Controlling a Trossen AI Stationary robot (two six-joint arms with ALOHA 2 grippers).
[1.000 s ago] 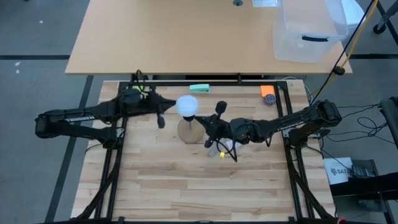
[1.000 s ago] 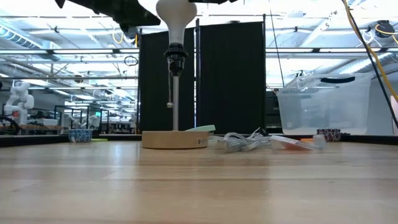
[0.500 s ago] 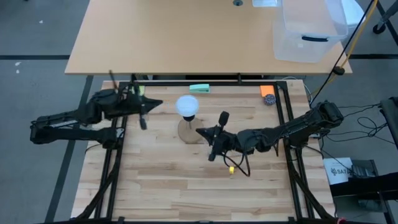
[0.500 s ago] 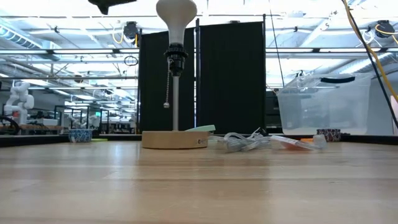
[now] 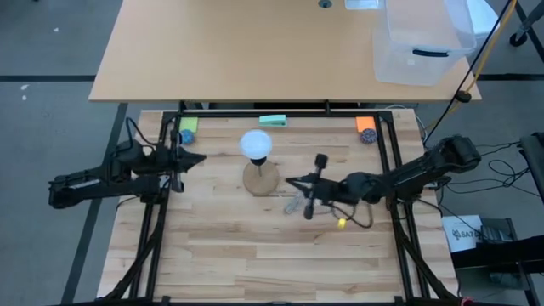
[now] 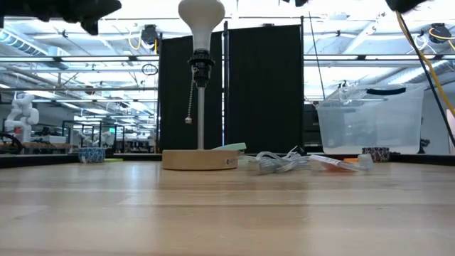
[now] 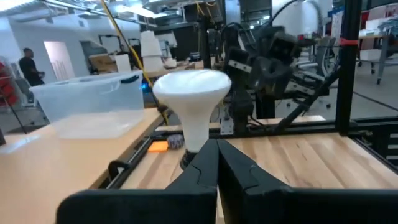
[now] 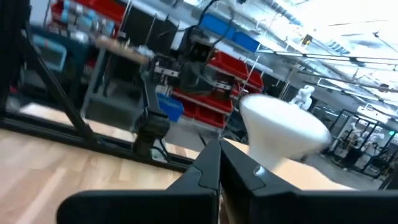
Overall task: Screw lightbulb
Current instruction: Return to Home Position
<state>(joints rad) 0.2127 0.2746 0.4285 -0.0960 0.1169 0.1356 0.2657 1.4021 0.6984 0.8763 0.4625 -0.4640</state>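
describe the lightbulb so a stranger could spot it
On the wooden slat table, find the round wooden lamp base near the middle. The white frosted lightbulb stands in the black socket atop its stem, clear of the left gripper and right gripper. Nothing else is a white globe raised off the tabletop.

Even overhead light covers the table (image 5: 255,246), leaving only faint, soft shadows. In the low view, bright ceiling lights (image 6: 21,35) backlight the scene. Ahead of the left gripper (image 7: 217,144) the lightbulb (image 7: 193,93) glares white against dark fingers; ahead of the right gripper (image 8: 219,146), likewise.
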